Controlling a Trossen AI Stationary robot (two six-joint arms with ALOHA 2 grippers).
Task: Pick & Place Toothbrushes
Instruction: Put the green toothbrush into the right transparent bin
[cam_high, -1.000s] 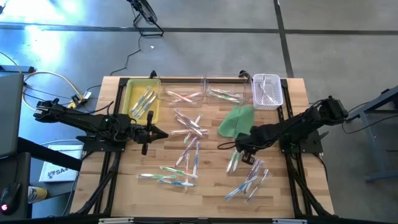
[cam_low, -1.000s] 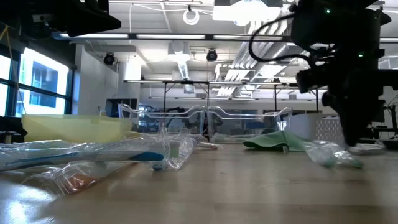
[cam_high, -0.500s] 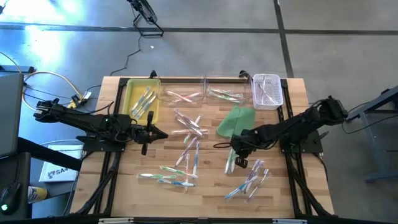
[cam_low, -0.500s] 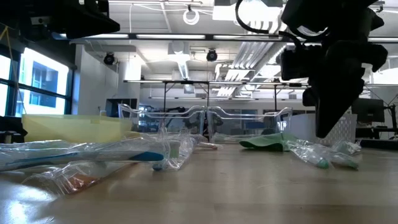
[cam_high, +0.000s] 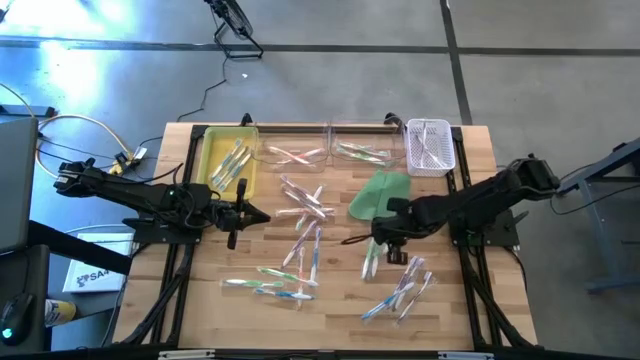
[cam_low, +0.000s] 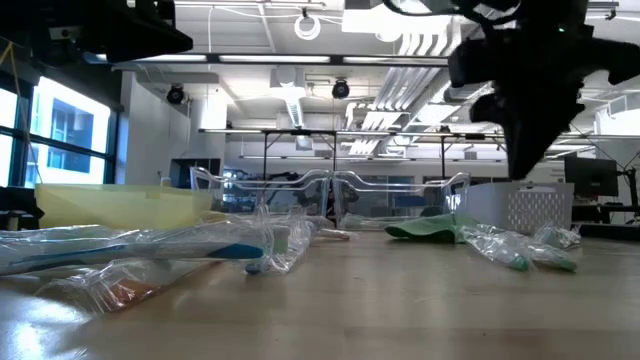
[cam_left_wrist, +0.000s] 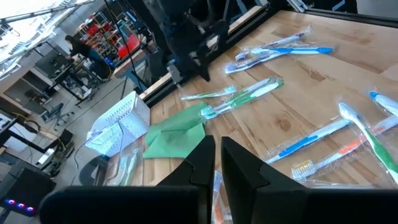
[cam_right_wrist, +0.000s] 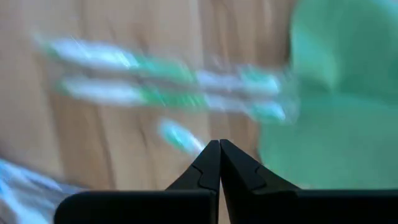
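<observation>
The yellow tray (cam_high: 228, 160) holds a few toothbrushes (cam_high: 233, 159), as do two clear bins (cam_high: 330, 152) and the white basket (cam_high: 430, 146); most lie loose on the bench (cam_high: 340, 300). The right pincer (cam_high: 381, 237), pressed together and empty, hangs above a green pair beside the cloth (cam_high: 380, 193). The left pincer (cam_high: 262, 214) is nearly closed, empty.

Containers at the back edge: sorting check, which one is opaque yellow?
The yellow bin at the row's left end. The two clear trays and white basket stand to its right.
</observation>
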